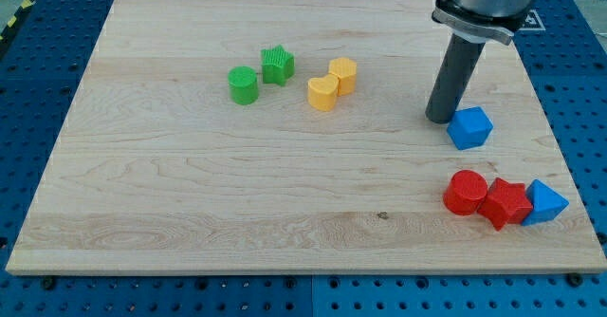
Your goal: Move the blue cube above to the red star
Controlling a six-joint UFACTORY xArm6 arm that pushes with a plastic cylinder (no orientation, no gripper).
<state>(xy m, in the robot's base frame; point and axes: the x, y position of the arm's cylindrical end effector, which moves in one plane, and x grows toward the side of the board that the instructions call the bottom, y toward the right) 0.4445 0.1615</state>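
Note:
The blue cube [470, 127] lies on the wooden board [190, 194] at the view's right. My tip [439, 118] stands just left of the cube, touching or nearly touching its left side. The red star [505, 203] lies below the cube, near the board's lower right corner. It sits between a red cylinder [466, 192] on its left and a blue triangular block [544, 202] on its right.
A green cylinder [244, 84] and a green star [277, 65] sit at the view's upper middle. A yellow heart-like block [322, 93] and a yellow hexagonal block lie just right of them. The board's right edge is close to the blue blocks.

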